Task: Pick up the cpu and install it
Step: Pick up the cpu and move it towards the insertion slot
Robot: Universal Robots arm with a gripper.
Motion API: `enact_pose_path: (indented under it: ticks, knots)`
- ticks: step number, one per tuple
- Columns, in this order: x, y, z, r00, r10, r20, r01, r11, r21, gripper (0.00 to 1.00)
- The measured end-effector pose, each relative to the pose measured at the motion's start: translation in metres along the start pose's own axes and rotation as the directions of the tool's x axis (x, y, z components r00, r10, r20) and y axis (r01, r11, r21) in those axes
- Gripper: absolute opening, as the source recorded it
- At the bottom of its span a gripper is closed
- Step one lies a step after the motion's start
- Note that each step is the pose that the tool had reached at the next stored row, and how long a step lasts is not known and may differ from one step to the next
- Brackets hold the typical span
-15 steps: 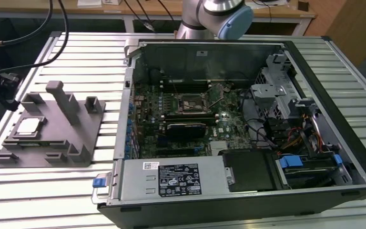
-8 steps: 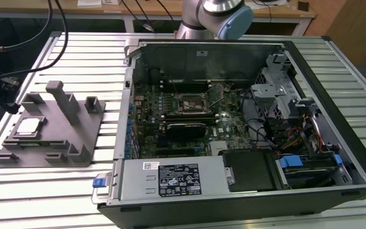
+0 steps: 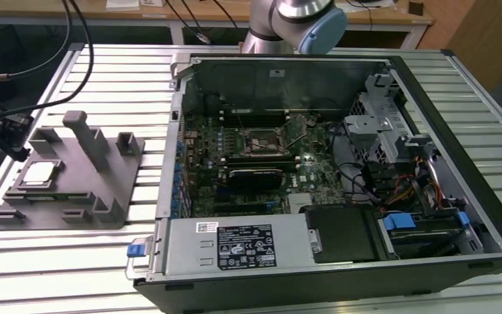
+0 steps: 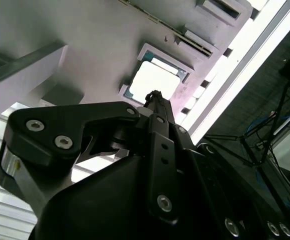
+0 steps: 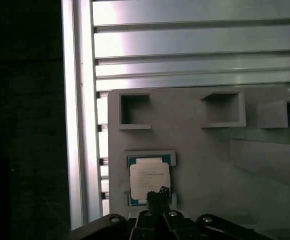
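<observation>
Slatted metal table (image 3: 85, 72) underneath, carrying a grey fixture block (image 3: 85, 196) at the lower left of the exterior view and an open computer case (image 3: 321, 163) across the centre and right. Lying flat in a square nest of that block: the cpu (image 3: 40, 173), silver top up, not yet lifted. Poised over one edge of it in both wrist views, the gripper (image 5: 158, 193), jaws apparently drawn together into a narrow tip and holding nothing. Not touching the chip, still clear above it. Looks like the approach before pickup, so early in the task, with the socket (image 3: 260, 140) well apart, inside the case near frame centre. Probably calls for parting the jaws to straddle the chip, squaring to its edges, and a level descent clear of the nest walls.
</observation>
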State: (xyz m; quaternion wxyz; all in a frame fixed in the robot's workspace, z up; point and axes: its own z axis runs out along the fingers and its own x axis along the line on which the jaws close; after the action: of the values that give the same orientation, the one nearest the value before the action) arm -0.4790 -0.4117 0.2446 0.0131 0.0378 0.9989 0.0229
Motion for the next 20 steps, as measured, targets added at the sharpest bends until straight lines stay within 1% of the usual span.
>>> enact_pose_path:
  ticks: [6,16,20]
  knots:
    - [0.0023,-0.0007,0.0109,1.0000,-0.001,-0.0001,0.001,1.0000,0.0001,0.11]
    - [0.0032,-0.0015,0.0290,0.9999,-0.013,-0.0007,0.013,0.9999,-0.0002,0.11]
    - [0.0034,-0.0007,0.0335,0.9998,-0.021,-0.0010,0.021,0.9998,-0.0005,0.11]
